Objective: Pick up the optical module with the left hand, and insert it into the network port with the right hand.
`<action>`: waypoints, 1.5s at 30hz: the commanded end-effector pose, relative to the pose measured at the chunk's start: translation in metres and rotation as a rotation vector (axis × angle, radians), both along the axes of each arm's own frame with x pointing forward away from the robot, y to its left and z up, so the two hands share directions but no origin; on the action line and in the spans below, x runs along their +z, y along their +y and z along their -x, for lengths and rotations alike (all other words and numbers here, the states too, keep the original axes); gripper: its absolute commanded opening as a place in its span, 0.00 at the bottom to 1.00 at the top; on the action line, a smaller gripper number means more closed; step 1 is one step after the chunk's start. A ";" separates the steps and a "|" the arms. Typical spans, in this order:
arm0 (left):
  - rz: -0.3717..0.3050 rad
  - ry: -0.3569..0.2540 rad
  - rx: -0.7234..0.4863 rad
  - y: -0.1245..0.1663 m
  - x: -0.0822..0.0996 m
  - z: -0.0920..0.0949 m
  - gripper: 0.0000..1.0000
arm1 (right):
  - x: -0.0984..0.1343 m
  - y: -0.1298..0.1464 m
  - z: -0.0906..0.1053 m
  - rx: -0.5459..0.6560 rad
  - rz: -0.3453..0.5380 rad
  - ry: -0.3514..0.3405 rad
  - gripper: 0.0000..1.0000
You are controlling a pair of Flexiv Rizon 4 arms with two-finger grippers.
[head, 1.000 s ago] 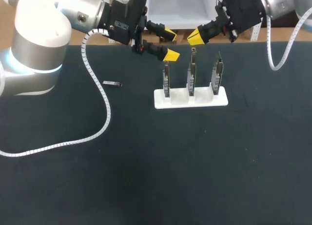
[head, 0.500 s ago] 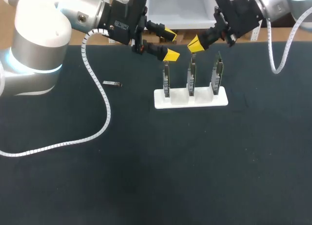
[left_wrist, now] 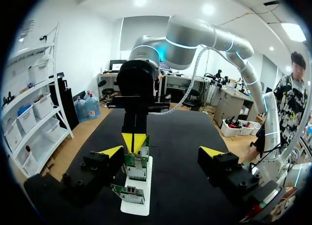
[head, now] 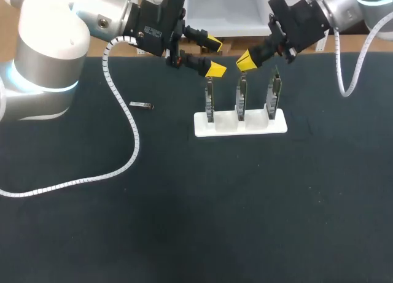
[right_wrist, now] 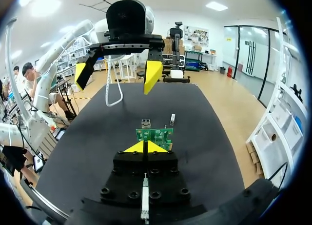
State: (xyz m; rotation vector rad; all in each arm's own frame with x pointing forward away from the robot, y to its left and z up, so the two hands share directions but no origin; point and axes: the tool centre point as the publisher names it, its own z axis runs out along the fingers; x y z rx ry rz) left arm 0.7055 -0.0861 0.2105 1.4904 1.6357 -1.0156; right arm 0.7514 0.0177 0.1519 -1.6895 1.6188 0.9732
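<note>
The bench (head: 184, 203) is covered in black. The optical module (head: 142, 105) lies flat on it, a small metal sliver toward the far left and a little in from the far edge. Neither arm is touching it. From the right wrist view the optical module (right_wrist: 172, 119) shows on the cloth beyond the boards.

Right of the middle, close to the far edge, stands a white holder (head: 239, 123) with three circuit boards upright in a row. The middle board (head: 241, 96) has a small network port (right_wrist: 146, 123) sticking up at its top edge.

The left gripper (head: 215, 54) hangs in the air over the far edge, just above and beside the left board (head: 209, 99). Its yellow-tipped fingers are spread wide with nothing between them, and its own camera shows the same wide gap at the left gripper (left_wrist: 161, 152).

The right gripper (head: 247, 59) comes in from the far right corner. Its two yellow tips are pressed together, and I can see nothing between them. They sit right at the top of the middle board. Whether they actually touch it I cannot tell.
</note>
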 end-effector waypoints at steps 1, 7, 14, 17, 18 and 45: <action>-0.005 0.001 0.004 -0.001 0.001 0.000 1.00 | -0.004 0.001 -0.001 -0.001 0.003 0.005 0.00; -0.005 0.001 0.004 -0.001 0.001 0.000 1.00 | -0.008 0.002 0.000 0.001 0.007 0.012 0.00; -0.005 0.001 0.004 -0.001 0.001 0.000 1.00 | -0.011 0.001 0.000 -0.004 0.008 0.018 0.00; -0.005 0.001 0.004 -0.001 0.001 0.000 1.00 | -0.005 0.001 0.000 -0.003 -0.004 0.010 0.00; -0.005 0.001 0.004 -0.001 0.001 0.000 1.00 | -0.002 0.002 0.000 0.001 -0.010 0.005 0.00; -0.005 0.001 0.004 -0.001 0.001 0.000 1.00 | 0.035 -0.027 -0.003 0.009 -0.012 -0.045 1.00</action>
